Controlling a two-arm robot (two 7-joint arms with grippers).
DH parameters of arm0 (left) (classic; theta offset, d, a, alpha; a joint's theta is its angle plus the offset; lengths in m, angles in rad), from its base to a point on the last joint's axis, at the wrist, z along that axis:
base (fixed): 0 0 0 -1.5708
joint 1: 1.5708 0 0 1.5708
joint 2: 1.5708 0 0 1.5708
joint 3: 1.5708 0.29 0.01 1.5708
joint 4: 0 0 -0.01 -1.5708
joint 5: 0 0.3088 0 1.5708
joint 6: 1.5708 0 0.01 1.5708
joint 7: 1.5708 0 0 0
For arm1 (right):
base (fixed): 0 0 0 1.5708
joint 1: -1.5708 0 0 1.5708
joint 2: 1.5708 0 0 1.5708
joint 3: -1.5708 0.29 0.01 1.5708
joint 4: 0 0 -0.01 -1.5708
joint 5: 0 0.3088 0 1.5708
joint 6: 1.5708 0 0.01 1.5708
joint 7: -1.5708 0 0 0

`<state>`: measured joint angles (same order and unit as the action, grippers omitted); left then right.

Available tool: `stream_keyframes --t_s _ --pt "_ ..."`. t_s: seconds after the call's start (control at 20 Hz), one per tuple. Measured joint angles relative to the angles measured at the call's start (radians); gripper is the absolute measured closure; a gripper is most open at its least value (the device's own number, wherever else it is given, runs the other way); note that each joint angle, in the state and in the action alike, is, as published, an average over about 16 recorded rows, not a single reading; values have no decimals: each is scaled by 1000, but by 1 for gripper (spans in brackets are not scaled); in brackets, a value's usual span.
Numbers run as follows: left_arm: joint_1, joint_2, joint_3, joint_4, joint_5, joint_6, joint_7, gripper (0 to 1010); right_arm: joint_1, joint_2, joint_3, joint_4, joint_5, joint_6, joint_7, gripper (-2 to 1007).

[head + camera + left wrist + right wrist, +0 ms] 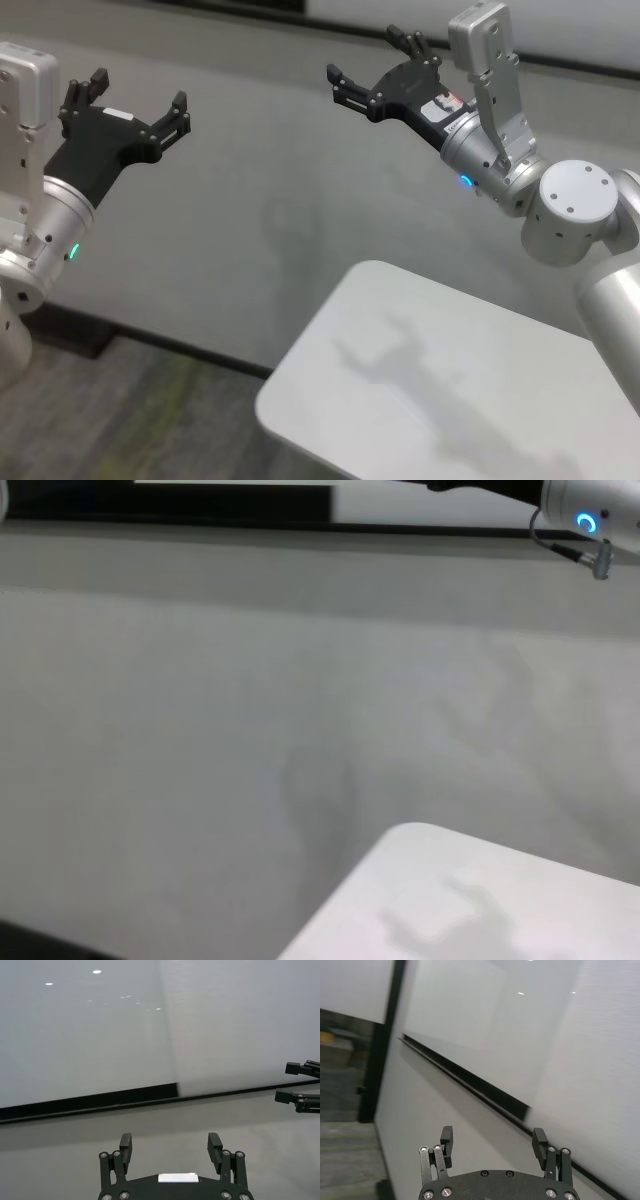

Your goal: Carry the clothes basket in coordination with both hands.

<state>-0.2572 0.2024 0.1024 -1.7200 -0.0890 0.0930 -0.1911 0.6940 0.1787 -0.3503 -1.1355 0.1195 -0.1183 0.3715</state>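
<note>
Your left gripper (135, 105) is raised in the air on the left of the head view, fingers (126, 1144) spread wide apart, nothing between them. Your right gripper (375, 65) is raised on the right, pointing forward and left, toward the wall, fingers (446, 1138) also spread wide, nothing held. The two are well apart and both face the wall, with an open gap between them. From the left wrist view you see the right gripper's fingertips at the far edge, against the grey wall (100, 1050) with the black strip along the whiteboard's lower edge.

The clothes basket shows in none of the four views, so you can't place it. A white worktop (420, 380) with a rounded corner sits low in front, below the right arm; only arm shadows fall on it. In the chest view you get the wall, that worktop corner (470, 900) and the right arm's blue ring light (585, 522).
</note>
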Motion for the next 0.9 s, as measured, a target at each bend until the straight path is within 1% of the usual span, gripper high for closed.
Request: stream_keyframes --t_s 0.9 --pt "0 0 0 0 0 0 0 8 0 0 0 0 0 0 0 3"
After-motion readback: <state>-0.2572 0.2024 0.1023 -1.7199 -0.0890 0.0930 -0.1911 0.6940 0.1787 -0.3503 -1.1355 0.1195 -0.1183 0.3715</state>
